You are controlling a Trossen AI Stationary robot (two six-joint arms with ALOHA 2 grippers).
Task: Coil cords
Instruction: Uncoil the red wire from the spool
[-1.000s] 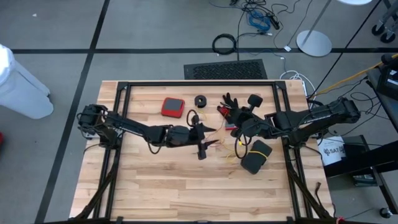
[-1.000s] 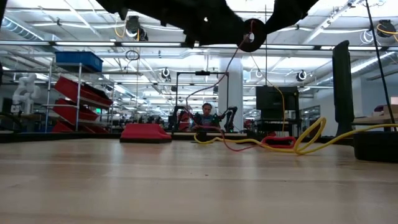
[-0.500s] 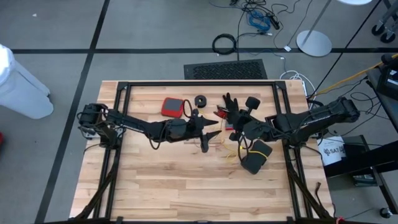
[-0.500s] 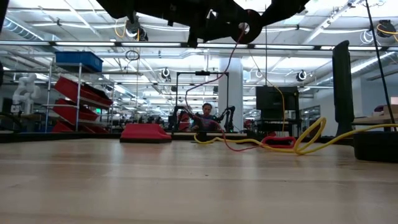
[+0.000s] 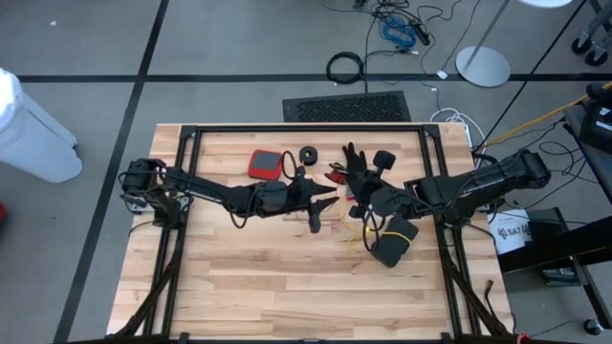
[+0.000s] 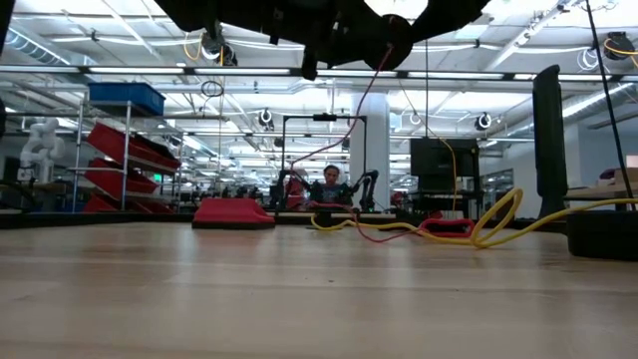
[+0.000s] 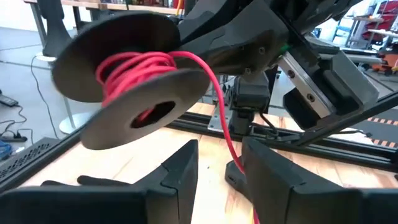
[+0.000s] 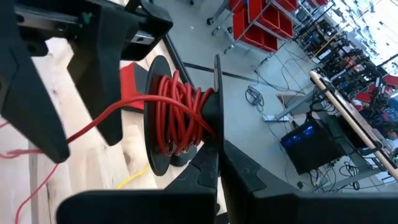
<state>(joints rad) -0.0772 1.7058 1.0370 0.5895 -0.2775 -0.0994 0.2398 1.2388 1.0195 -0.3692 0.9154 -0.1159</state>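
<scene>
The red cord [image 8: 177, 118] was partly wound on its black reel [image 7: 134, 106], which the right gripper [image 8: 208, 168] pinched mid-air over the table's middle so it could take turns; the left gripper [image 7: 217, 165], fingers apart, straddled the strand to guide it.

A pale wooden plank bench [image 5: 239, 277] under a black metal frame. Near its far edge lie a flat red square pad [image 5: 265, 164], a small round black reel [image 5: 308, 154] and a black glove [image 5: 356, 161]. A black-and-yellow pouch [image 5: 394, 238] sits towards the right edge, thin yellow cord [image 6: 493, 224] snaking beside it.
</scene>
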